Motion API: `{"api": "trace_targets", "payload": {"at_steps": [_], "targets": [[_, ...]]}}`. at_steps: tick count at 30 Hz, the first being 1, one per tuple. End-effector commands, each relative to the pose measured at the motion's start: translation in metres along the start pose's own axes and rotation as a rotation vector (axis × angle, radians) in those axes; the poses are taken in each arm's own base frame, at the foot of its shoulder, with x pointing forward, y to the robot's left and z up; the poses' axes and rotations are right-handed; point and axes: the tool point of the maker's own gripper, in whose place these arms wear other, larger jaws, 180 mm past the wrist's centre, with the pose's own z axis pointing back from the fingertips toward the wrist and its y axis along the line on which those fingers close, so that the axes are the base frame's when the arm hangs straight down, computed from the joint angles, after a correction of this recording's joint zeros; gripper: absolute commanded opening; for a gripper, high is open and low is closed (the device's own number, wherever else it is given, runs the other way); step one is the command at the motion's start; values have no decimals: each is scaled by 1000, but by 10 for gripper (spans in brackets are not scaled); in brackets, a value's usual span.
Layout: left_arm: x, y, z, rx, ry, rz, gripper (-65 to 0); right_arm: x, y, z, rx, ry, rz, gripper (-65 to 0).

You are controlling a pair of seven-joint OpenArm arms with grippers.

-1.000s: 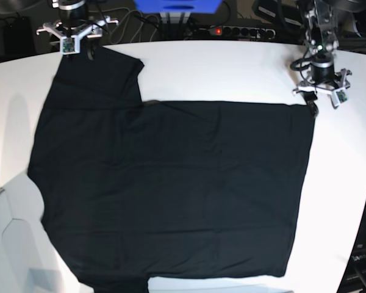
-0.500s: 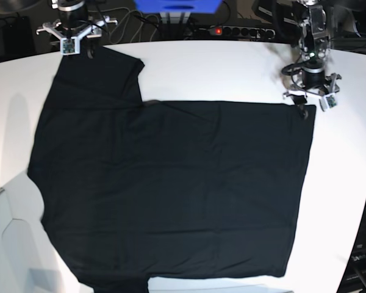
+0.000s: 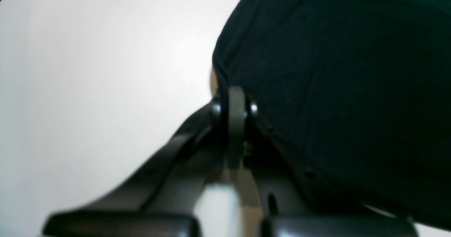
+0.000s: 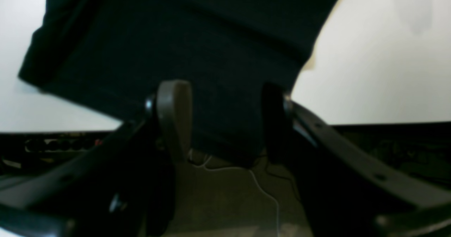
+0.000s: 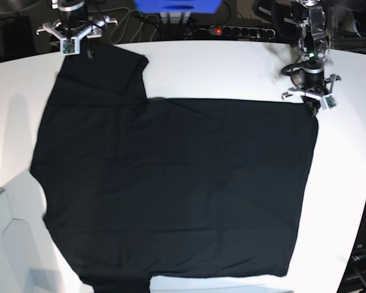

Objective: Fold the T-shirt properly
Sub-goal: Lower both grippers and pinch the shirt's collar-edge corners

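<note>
Where claws pinch, matte black T-shirt [image 5: 177, 183]

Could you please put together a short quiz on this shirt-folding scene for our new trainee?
1. True or false: the left gripper has its jaws shut at the edge of the T-shirt.
2. Multiple choice: in the right wrist view, the right gripper has its jaws A) pressed together, B) apart with black cloth between them, C) apart over bare table.
3. Fill in: in the base view the shirt lies ____ on the white table.

Key:
1. True; the jaws meet at the shirt's corner.
2. B; the jaws stand wide, with the sleeve's edge between them.
3. Spread out flat, not yet folded.
</note>
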Motion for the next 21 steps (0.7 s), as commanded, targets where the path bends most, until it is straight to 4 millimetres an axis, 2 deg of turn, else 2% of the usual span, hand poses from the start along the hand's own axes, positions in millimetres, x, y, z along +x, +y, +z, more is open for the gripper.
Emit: {"api": "trace_targets", "payload": {"at_steps": [1, 9, 14, 21], "targets": [[6, 5, 0, 6, -15, -14, -641, 8, -10, 1, -21, -33, 12, -323], [8, 4, 1, 5, -19, -14, -649, 15, -35, -15, -93, 11, 10, -324], [7, 5, 0, 6, -16, -14, -649, 21, -38, -26, -104, 23, 1, -323], [4, 6, 3, 7, -10, -18, -649, 4, -41, -45, -111, 77, -16, -321]]}}
